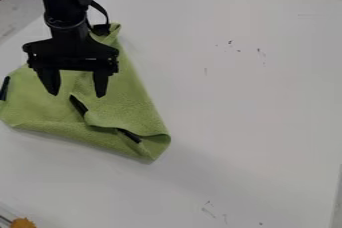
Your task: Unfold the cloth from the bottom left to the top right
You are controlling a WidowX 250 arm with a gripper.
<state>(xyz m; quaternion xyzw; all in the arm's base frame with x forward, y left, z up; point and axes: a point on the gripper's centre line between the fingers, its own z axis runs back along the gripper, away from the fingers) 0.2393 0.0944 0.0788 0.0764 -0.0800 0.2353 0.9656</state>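
Over the left part of the white table, my black gripper hangs above the green cloth, its two fingers apart with nothing seen between them. The cloth lies folded in a rough triangle, with its narrow top behind the gripper and a corner at the lower right. Dark strips show on the cloth at its left edge, just below the fingers and near the lower right fold. My gripper's body hides part of the cloth's upper left. Whether the fingertips touch the cloth, I cannot tell.
The white table has small dark marks at the upper right and near the bottom. An orange object shows at the bottom left corner. The table's far edge runs along the top right, with dark items beyond it.
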